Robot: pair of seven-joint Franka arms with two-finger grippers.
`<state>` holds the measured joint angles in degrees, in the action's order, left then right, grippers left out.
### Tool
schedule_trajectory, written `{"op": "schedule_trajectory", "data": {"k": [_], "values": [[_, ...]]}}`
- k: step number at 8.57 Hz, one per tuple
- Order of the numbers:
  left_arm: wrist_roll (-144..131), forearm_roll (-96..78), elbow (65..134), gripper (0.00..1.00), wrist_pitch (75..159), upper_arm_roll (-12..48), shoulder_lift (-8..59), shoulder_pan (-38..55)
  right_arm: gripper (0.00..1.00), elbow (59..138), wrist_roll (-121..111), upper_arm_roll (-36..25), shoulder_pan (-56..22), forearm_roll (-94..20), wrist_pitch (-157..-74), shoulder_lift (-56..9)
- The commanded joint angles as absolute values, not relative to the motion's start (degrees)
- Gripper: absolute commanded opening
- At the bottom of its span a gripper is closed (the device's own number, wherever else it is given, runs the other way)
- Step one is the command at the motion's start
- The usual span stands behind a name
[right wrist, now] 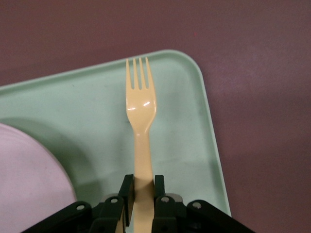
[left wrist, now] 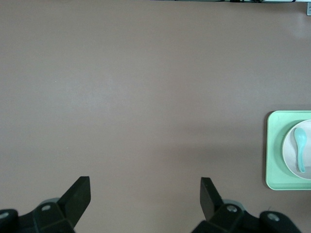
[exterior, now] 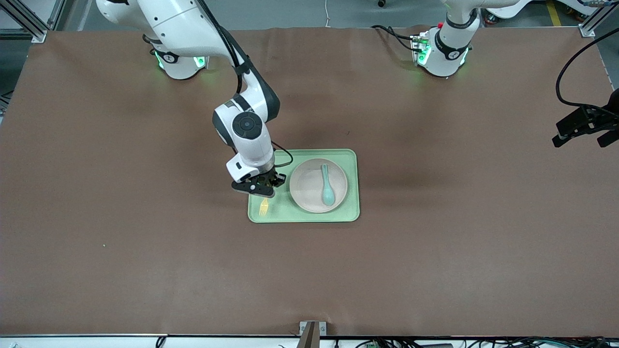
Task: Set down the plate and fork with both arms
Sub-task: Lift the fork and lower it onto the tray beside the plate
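Plastic is what the small yellow fork (right wrist: 141,104) looks to be made of, so it is probably handling as a light, stiff, rather slick thing; the narrow handle is the sensible place to take hold, pinched across its flat sides, and a firm pinch should be needed to keep it from pivoting; the right gripper (right wrist: 141,194) is doing just that, its fingers (right wrist: 127,192) drawn in to the handle's width and clamping the handle end, with the tines pointing away over the light green tray (right wrist: 194,145); in the front view the right gripper (exterior: 261,186) is hanging over the tray's edge (exterior: 309,216) toward the right arm's end of the table, the fork (exterior: 263,207) showing just beneath it above the tray floor, beside the plate (exterior: 309,191); whether the tines are touching the tray I cannot tell; the round beige plate is sitting in the tray, and a teal spoon (exterior: 327,186) is lying in it; the left gripper (left wrist: 146,194) is waiting well apart from the tray over bare brown table covering (left wrist: 146,87), toward the left arm's end, its fingers spread wide and holding nothing.
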<state>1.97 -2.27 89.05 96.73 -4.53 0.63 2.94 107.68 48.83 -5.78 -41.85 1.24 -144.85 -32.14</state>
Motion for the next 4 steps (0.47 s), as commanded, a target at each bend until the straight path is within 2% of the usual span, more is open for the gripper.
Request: {"op": "schedule_trajectory", "data": {"k": [1, 3, 4], "values": [[2.5, -1.2, 88.3, 0.99, 95.9, -4.4, 0.4, 2.9, 0.02, 110.4, 47.2, -5.2, -42.1, 1.2, -147.0, -30.8], [2.5, -1.2, 88.4, 0.99, 95.8, -4.3, 0.3, 3.0, 0.09, 110.4, 46.0, -5.1, -43.1, 1.3, -147.7, -33.0], [2.4, -1.2, 88.4, 0.99, 95.8, -4.3, 0.3, 3.1, 0.23, 110.3, 45.7, -5.1, -43.1, 1.3, -147.7, -33.4]]}}
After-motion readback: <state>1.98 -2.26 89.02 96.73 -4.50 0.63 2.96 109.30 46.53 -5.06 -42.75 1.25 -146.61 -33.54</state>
